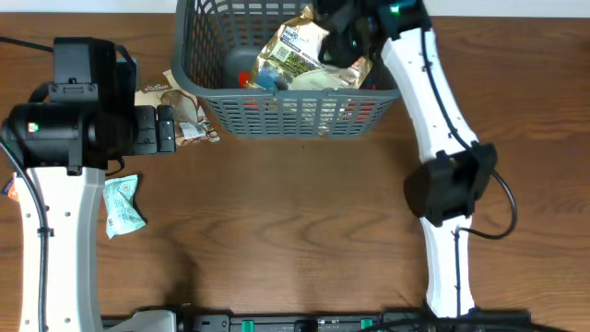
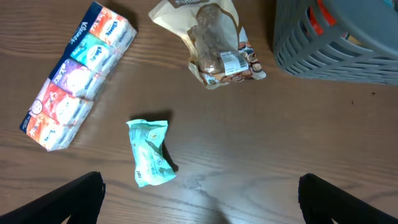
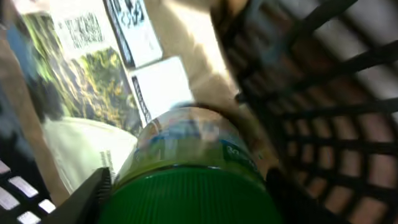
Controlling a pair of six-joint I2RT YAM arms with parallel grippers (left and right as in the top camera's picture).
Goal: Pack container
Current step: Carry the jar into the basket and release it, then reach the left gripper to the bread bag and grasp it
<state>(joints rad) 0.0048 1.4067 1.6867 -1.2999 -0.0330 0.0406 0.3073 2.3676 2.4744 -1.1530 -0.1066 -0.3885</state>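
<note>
The large grey slatted basket [image 1: 295, 111] stands at the top middle, holding a yellow-green snack bag [image 1: 295, 51] and other packs. My right gripper [image 1: 346, 41] is inside the basket at its right side, opening around a green-lidded jar [image 3: 186, 186]; the basket's lattice wall [image 3: 323, 106] is close beside it. My left gripper [image 2: 199, 199] is open and empty above the table, left of the basket, whose corner shows in the left wrist view [image 2: 336, 43]. A small teal packet [image 2: 150, 152] lies below it, also in the overhead view [image 1: 122, 205].
A brown snack bag [image 2: 217, 43] lies by the basket's left corner, also in the overhead view [image 1: 180, 115]. A multi-pack of tissues [image 2: 78, 74] lies at the far left. The table is brown wood.
</note>
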